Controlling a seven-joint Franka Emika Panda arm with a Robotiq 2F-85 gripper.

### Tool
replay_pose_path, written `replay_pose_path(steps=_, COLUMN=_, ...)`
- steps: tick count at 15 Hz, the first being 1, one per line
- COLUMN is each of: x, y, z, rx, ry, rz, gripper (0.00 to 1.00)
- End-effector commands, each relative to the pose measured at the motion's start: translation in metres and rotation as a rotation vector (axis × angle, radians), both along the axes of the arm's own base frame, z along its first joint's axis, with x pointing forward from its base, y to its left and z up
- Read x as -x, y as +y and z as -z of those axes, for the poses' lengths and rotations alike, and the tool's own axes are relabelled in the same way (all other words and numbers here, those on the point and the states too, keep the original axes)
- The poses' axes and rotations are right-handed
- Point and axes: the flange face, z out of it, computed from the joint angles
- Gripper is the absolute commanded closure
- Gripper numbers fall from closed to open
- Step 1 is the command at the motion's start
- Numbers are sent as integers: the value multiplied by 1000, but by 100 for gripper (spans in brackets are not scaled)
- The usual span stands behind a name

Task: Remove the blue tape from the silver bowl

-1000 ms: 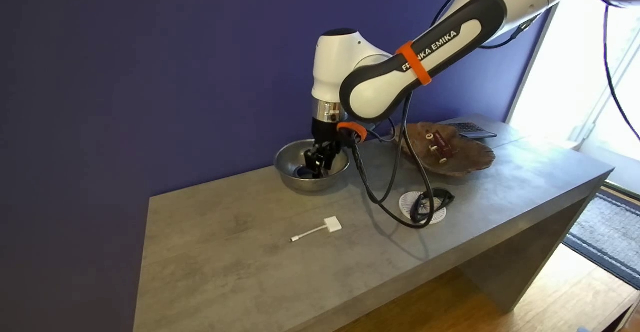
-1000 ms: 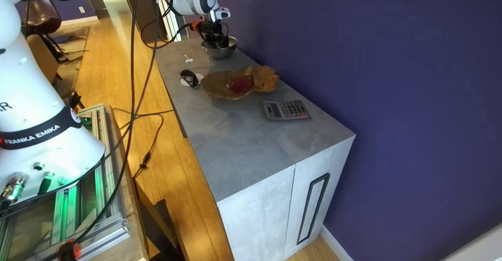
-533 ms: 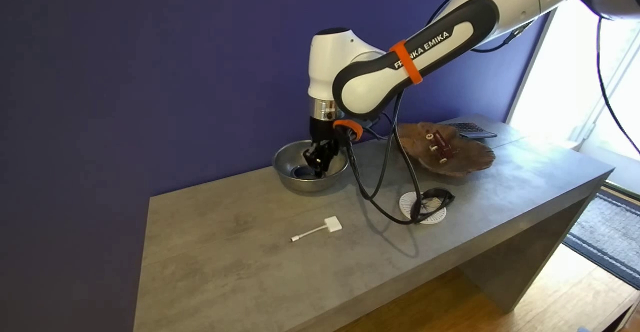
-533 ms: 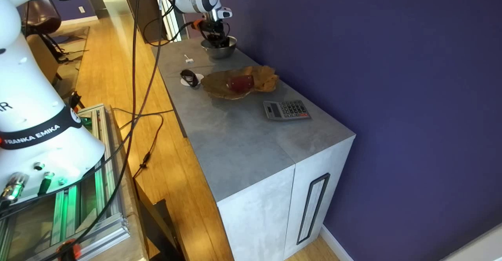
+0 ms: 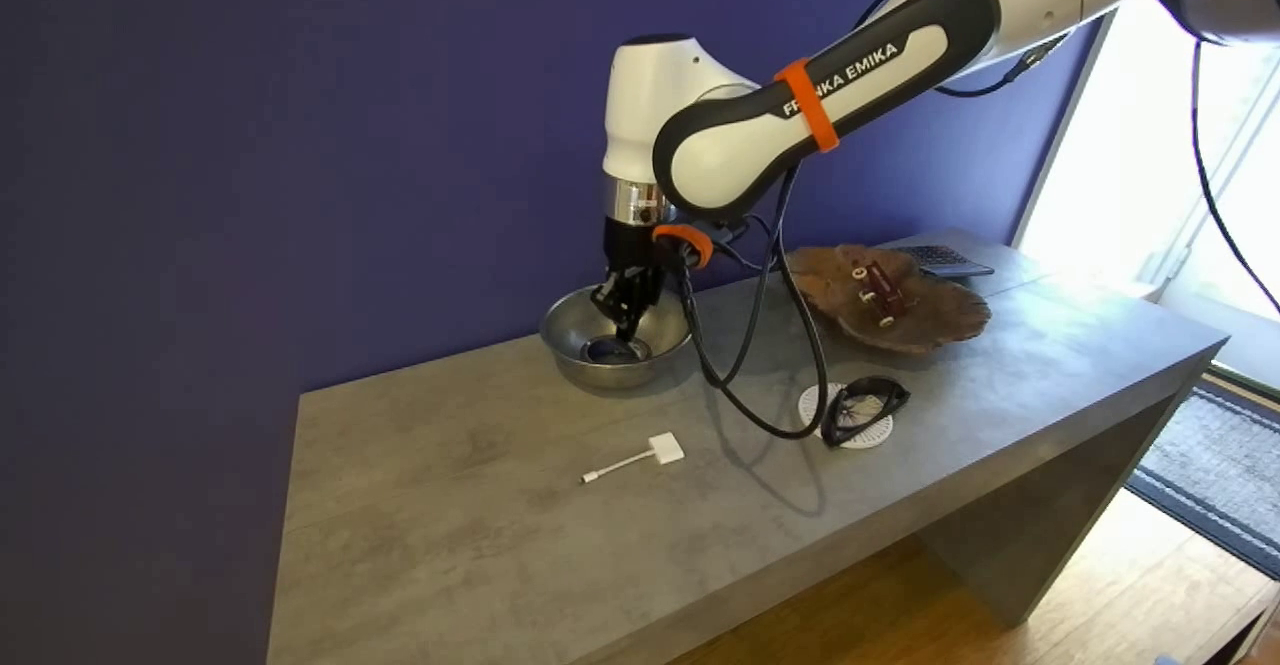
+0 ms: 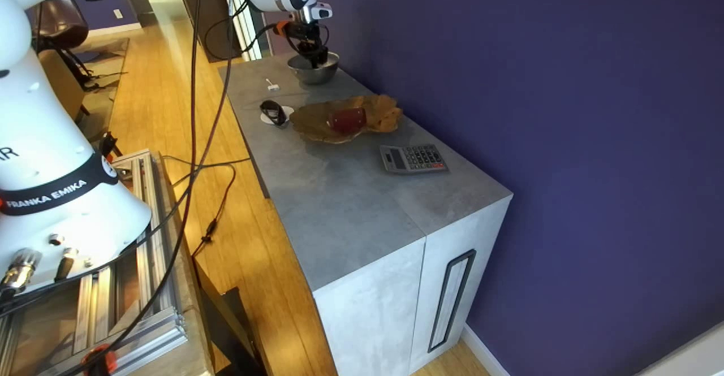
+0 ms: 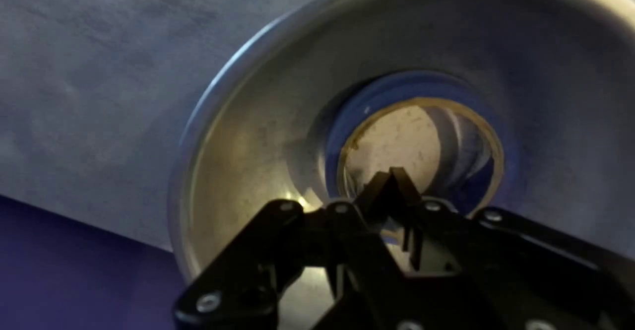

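The silver bowl (image 7: 238,171) stands on the grey table against the wall, seen in both exterior views (image 5: 570,345). Inside it the blue tape (image 7: 421,84), a roll with a tan cardboard core, lies flat on the bottom; from outside it is only a dark ring (image 5: 597,350). My gripper (image 7: 390,175) points down into the bowl, its fingertips brought together over the roll's hollow centre in the wrist view. Nothing is pinched between them. The near part of the roll is hidden behind the fingers. Whether the tips touch the tape or bowl I cannot tell.
A white adapter cable (image 5: 667,448) lies in front of the bowl. Farther along are a black-and-white roundish object (image 5: 862,415), a brown wooden tray (image 5: 945,320) holding a dark red item (image 5: 884,288), and a calculator (image 6: 416,158). A purple wall (image 5: 420,165) rises behind the bowl.
The gripper has closed and risen a little, shifting slightly left in the exterior view with the adapter cable nearest. The bowl has slid slightly the same way. The tape stays inside it.
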Motion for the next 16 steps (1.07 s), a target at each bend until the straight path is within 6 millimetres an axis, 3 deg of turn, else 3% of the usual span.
replay_pose_path(steps=1, x=2, y=5, z=-38, rx=8, ry=-19, rz=-19, gripper=70)
replay_pose_path(steps=2, x=1, y=4, z=-39, rx=37, ry=-35, rz=-13, gripper=68)
replay_pose_path(steps=4, x=2, y=3, z=-33, rx=85, ry=-28, rz=-32, gripper=56)
replay_pose_path(steps=12, x=14, y=9, z=13, rx=169, ry=7, rz=-79, gripper=0)
replay_pose_path(steps=15, x=13, y=9, z=24, rx=159, ry=14, rz=-81, gripper=5)
replay_pose_path(steps=16, x=12, y=9, z=27, rx=154, ry=21, rz=-82, gripper=17)
